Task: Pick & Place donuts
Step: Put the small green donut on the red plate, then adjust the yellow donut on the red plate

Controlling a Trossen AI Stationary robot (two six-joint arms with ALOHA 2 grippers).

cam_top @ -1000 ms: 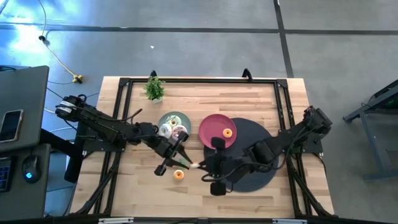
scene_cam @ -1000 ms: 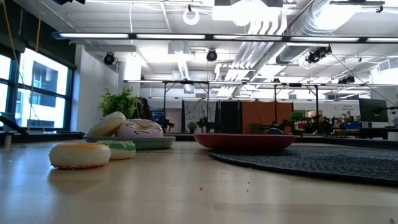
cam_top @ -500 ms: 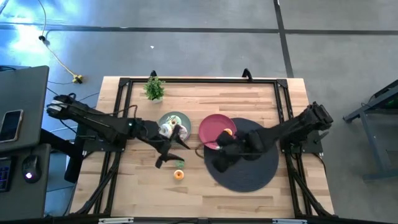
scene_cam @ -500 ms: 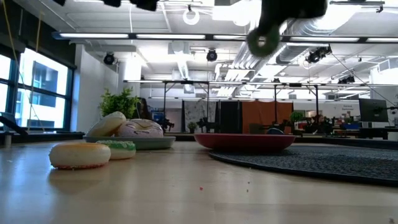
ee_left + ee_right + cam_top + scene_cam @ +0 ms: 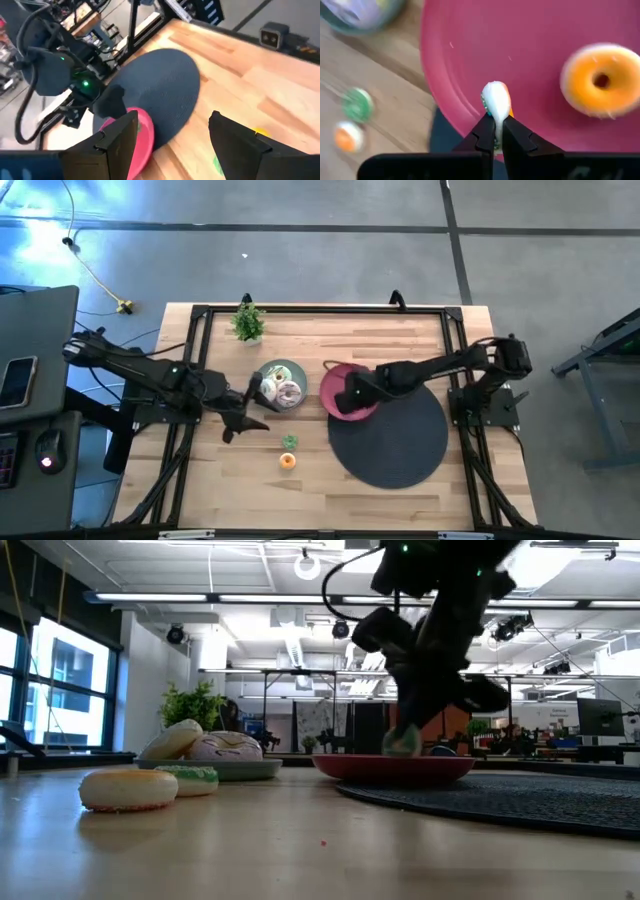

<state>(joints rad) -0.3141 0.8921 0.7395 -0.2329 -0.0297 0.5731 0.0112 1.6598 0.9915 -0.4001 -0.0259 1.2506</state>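
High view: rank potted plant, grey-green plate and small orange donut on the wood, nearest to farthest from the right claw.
From the right claw, over the pink plate:
1. Grey-green plate, to its left, holding iced donuts.
2. Small orange donut, on bare wood at the front.
3. Potted plant, at the table's far left edge.

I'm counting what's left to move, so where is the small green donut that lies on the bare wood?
In the high view the small green donut lies on the wooden table just above the small orange donut, below the grey-green plate, left of the black mat.

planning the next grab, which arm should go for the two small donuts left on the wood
Left. Its open gripper hangs just beside the small green donut and orange donut, while the right gripper is over the pink plate, shut on a white-iced donut.
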